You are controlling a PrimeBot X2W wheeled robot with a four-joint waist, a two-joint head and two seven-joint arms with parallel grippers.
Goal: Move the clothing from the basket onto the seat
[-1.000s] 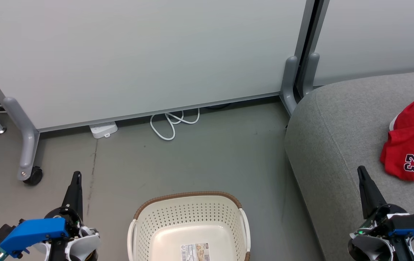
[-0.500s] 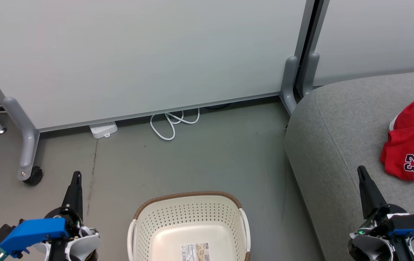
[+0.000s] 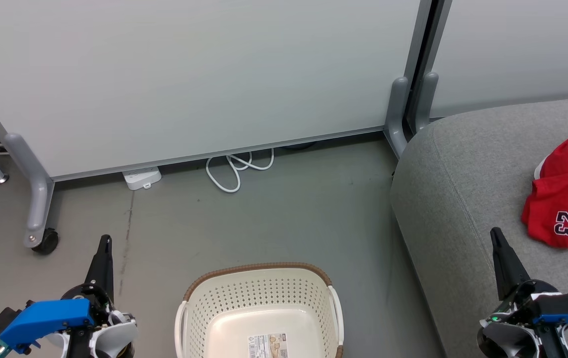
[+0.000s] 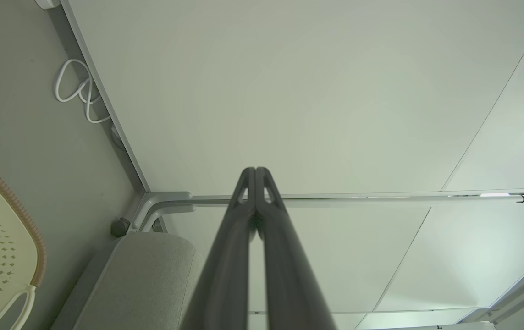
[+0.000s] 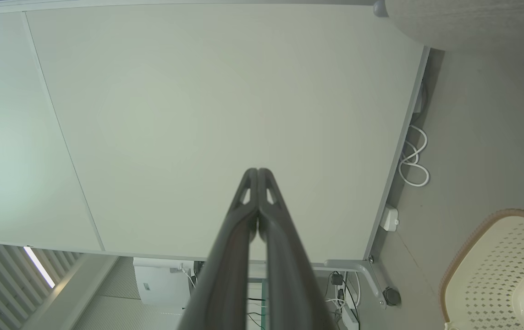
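In the head view, the red jersey (image 3: 564, 199), printed with a dark "23", is seen lying crumpled on the grey sofa (image 3: 462, 189), partly cut off by the right edge. Whether a second garment is bundled into the same red heap cannot be told. The perforated cream basket (image 3: 259, 269) is stood on the floor (image 3: 288, 214) just beside the sofa's rounded end. The shown part of its inside holds nothing but a printed label (image 3: 269, 345), and its near end is cut off by the bottom edge. The left jaws are held high over bare floor, and the right jaws are seen against the sofa, near the jersey but apart from it. Each pair is drawn to a single dark point with nothing between. A white cable (image 3: 236, 171) and a power strip (image 3: 141, 178) are laid along the foot of a pale partition (image 3: 189, 74). In the left wrist view, the two fingers (image 4: 225, 266) are pressed flat together and nothing is gripped, with a corner of the basket glimpsed at the lower left. In the right wrist view, the fingers are likewise closed tip to tip, empty, and pointed at the partition. The carrying step is judged to be finished, or very nearly. Little is thought to be called for next: the hidden near end of the basket would have to be checked, and only if red cloth were found there would the jaws need to be opened and lowered in.
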